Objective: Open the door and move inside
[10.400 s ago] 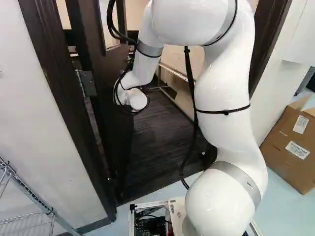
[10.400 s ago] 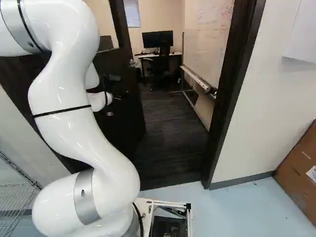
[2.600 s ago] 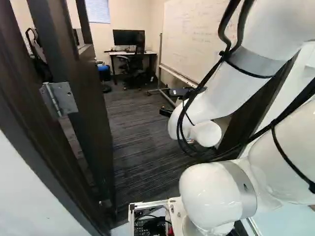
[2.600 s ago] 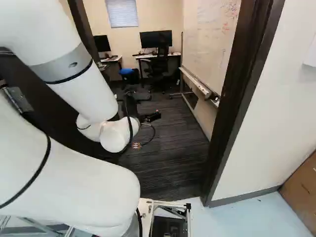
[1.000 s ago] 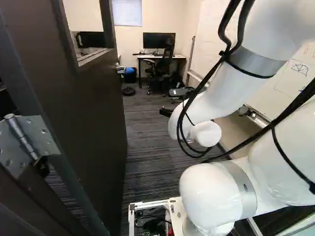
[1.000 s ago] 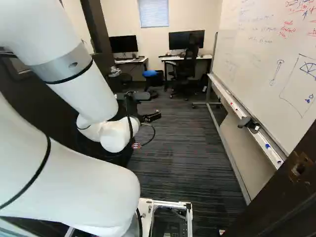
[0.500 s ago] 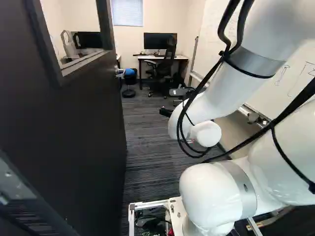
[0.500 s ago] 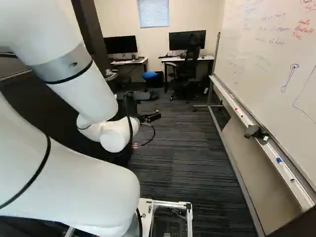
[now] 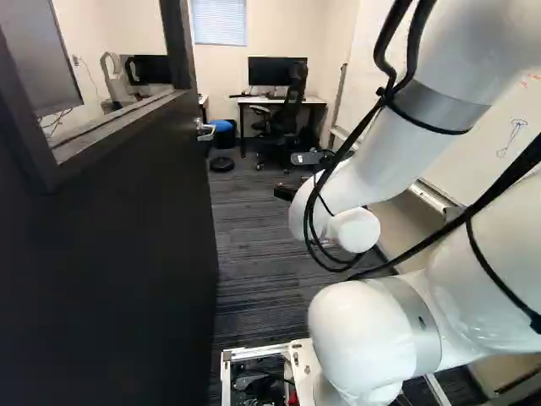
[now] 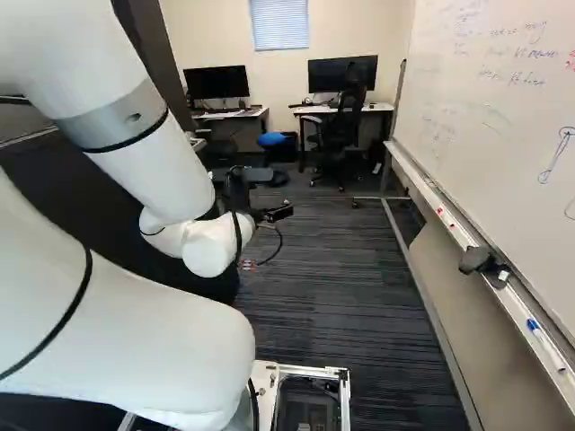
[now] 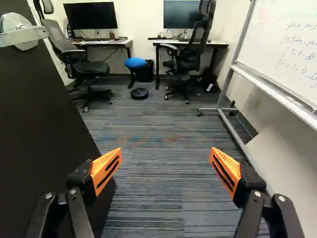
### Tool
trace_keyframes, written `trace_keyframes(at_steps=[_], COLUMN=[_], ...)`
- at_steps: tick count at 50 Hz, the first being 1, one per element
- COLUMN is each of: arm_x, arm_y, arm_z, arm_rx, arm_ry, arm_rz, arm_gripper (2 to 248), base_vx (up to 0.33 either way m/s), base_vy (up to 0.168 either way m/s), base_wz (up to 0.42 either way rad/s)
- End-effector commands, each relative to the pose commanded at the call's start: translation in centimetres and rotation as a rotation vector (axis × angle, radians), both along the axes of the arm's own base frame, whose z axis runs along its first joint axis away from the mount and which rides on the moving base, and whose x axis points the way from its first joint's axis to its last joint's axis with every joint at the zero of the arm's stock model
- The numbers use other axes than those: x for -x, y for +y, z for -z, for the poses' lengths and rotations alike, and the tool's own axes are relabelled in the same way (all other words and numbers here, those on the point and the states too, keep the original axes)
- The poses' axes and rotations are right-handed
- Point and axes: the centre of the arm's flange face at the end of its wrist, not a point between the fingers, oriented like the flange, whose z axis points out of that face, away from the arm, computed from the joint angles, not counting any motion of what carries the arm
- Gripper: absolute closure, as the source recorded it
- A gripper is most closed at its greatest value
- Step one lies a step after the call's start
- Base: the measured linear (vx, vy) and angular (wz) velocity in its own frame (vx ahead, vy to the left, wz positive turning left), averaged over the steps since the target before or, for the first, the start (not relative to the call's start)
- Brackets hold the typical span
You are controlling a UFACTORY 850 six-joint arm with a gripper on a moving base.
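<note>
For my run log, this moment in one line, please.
door: standing open; door handle: ungripped; fingers: wide apart, empty; whiteboard: across from door; base: apparently inside

A slatted window blind [image 10: 279, 25] hangs on the cream far wall [image 10: 359, 27]. Below stand two white-topped desks, each with a black computer monitor: the left desk [image 11: 108, 43] has an office chair [image 11: 84, 68] by its left front corner and a blue-seated stool [image 11: 135, 63] by its right; another swivel chair [image 11: 187, 58] fronts the right desk [image 11: 219, 44]. A whiteboard [image 10: 494, 153] lines the right side, above striped gray carpet [image 10: 314, 296].
</note>
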Motion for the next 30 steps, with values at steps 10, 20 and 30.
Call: trace_keyframes(at_steps=[10, 20, 30], arm_x=[0.0, 0.0, 0.0], arm_y=[0.0, 0.0, 0.0], arm_z=[0.0, 0.0, 0.0], arm_rx=[0.0, 0.0, 0.0], arm_ry=[0.0, 0.0, 0.0], arm_rz=[0.0, 0.0, 0.0], arm_gripper=[3, 3, 3], base_vx=[0.201, 0.201, 0.201], base_vy=[-0.023, -0.028, -0.029], base_wz=[0.007, 0.008, 0.005])
